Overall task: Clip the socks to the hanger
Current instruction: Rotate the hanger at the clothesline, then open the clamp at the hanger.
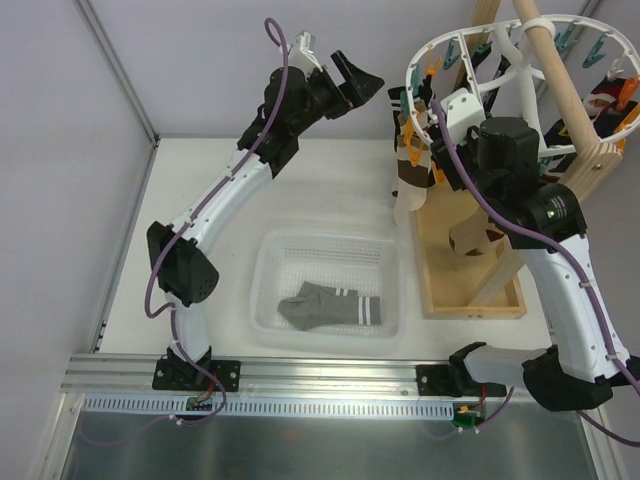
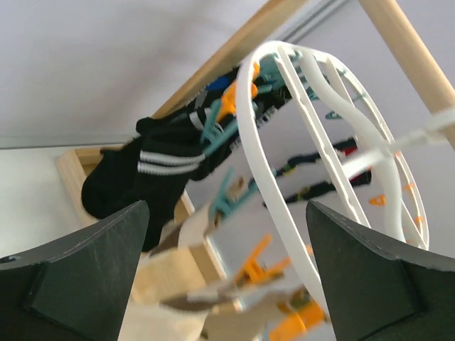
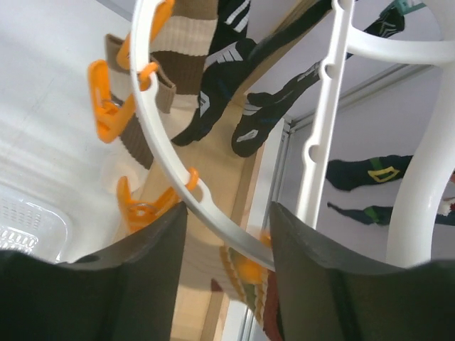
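One grey sock with two white stripes lies in the white basket; I cannot make out a second. The hanger, a white oval ring with orange and teal clips, hangs at the upper right. My left gripper is raised just left of the ring, open and empty; its wrist view shows the ring and clips ahead. My right gripper is at the ring's near-left rim. In its wrist view the jaws are partly open with the ring crossing the gap.
The wooden pole frame carries the hanger and stands on a wooden tray base. Black socks and a beige-brown sock hang from clips. A white wall rises behind the table.
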`<move>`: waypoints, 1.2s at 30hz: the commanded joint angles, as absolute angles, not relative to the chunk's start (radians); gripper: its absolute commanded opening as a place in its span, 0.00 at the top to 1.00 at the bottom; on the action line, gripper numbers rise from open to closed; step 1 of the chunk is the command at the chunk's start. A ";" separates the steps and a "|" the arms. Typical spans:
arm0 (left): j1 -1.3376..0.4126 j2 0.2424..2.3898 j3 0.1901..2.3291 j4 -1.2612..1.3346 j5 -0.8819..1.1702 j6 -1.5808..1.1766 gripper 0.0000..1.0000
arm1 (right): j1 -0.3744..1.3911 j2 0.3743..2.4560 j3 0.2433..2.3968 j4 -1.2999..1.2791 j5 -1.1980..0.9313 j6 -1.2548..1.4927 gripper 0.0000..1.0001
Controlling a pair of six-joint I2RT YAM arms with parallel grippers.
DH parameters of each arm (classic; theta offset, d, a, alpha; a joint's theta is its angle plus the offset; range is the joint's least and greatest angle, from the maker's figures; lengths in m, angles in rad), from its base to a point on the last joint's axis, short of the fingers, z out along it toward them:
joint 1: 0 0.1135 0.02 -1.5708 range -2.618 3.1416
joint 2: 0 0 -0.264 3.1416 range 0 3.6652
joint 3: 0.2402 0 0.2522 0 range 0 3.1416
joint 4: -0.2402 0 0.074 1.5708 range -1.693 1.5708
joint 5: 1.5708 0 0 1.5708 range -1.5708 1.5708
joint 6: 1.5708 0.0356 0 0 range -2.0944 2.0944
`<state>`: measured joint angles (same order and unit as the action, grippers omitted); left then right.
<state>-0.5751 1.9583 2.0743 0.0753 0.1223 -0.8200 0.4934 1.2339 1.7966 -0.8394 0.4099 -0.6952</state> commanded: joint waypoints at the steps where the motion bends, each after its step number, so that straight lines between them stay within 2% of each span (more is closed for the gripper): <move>1: -0.578 1.778 1.984 0.132 0.208 -0.715 0.07 | 0.499 1.244 1.833 -0.804 0.465 -0.697 0.50; 10: -0.580 1.617 1.755 0.164 0.372 -0.536 0.07 | 0.499 1.287 1.862 -0.736 0.419 -0.630 0.60; 16: -0.580 1.582 1.628 0.253 0.515 -0.427 0.19 | 0.499 1.295 1.861 -0.753 0.399 -0.598 0.63; 18: -0.580 1.572 1.547 0.366 0.554 -0.420 0.21 | 0.499 1.276 1.844 -0.752 0.382 -0.583 0.63; 21: -0.578 1.594 1.464 0.530 0.632 -0.408 0.22 | 0.499 1.246 1.838 -0.741 0.351 -0.563 0.63; 28: -0.591 1.715 1.437 0.770 0.753 -0.500 0.26 | 0.497 1.212 1.849 -0.732 0.298 -0.555 0.63; 36: -0.660 1.808 1.453 0.953 0.683 -0.532 0.27 | 0.497 1.206 1.822 -0.732 0.319 -0.566 0.64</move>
<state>-0.6312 1.7851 1.4334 0.7830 0.6807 -0.5110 0.5011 1.2259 1.8275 -0.7807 0.3050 -0.5854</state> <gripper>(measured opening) 0.735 0.369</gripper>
